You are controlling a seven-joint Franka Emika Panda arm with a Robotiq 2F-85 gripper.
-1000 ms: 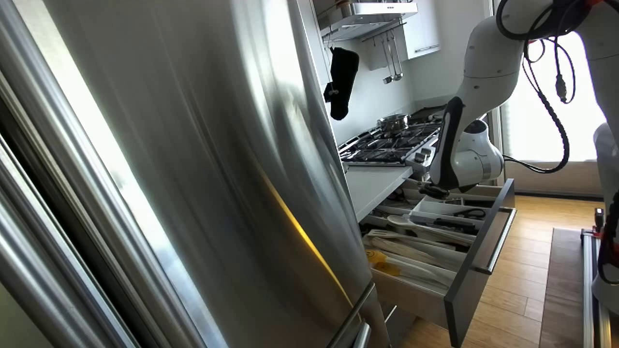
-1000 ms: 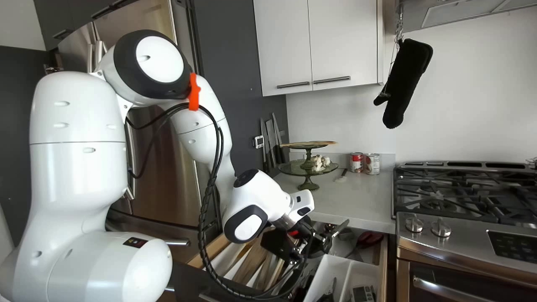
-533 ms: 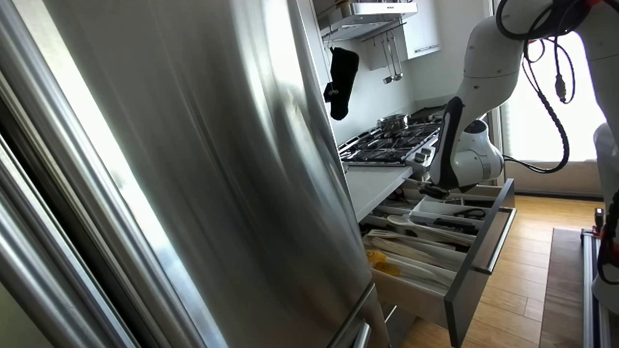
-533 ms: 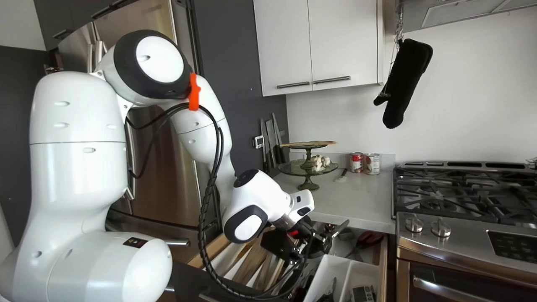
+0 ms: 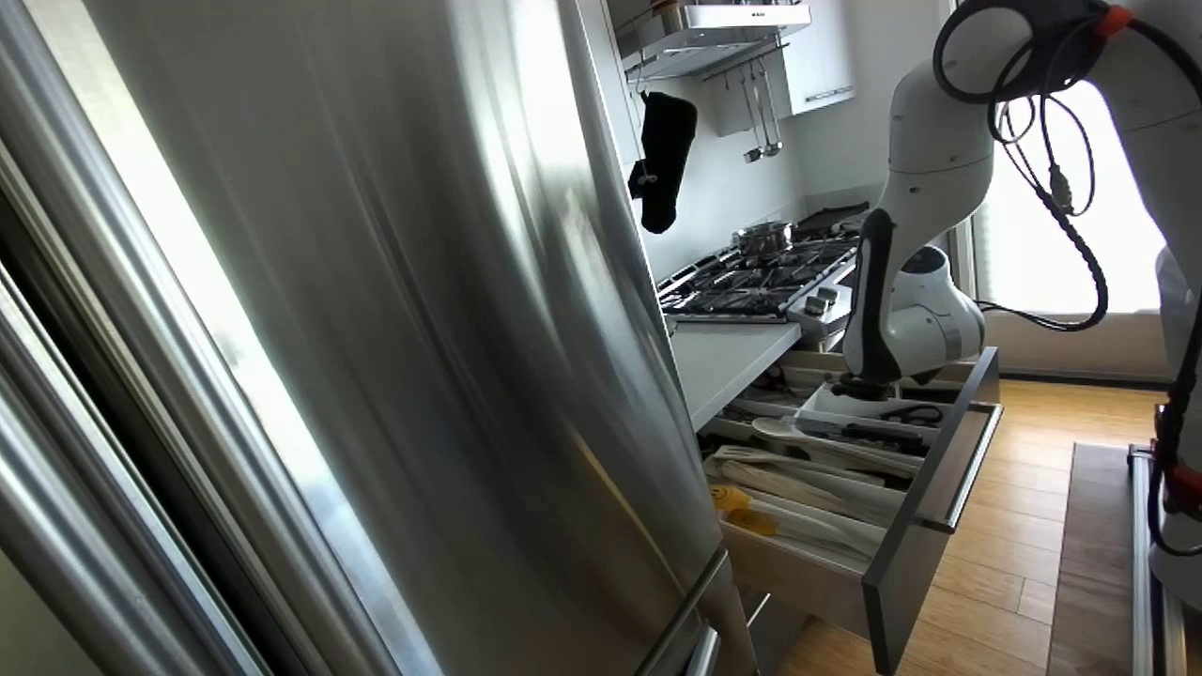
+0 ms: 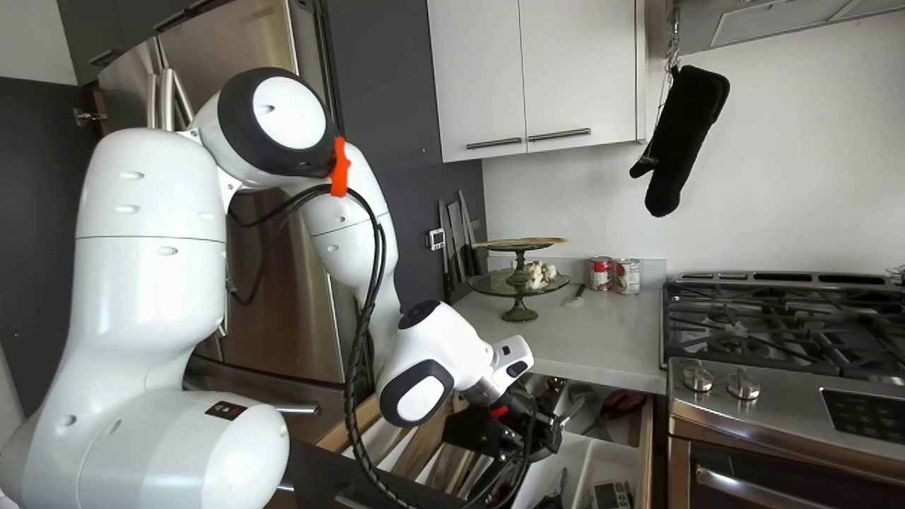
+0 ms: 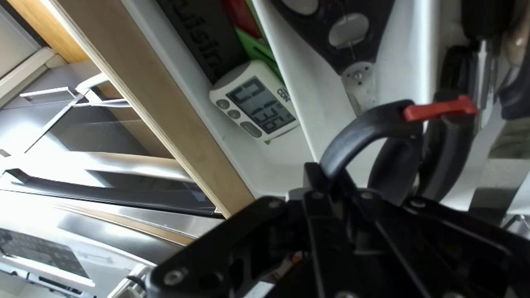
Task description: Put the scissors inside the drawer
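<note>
Black-looped, red-latched scissors [image 7: 368,125] hang over the open grey-fronted wooden drawer [image 5: 906,591], pinched by one loop in my hand [image 7: 329,180], and I suspect that off-centre grip could let them swivel and land straddling a white divider [image 7: 428,49].

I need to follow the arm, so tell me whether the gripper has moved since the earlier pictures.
Yes: in an exterior view, the gripper has moved down the picture, farther below the front edge of the counter.
</note>
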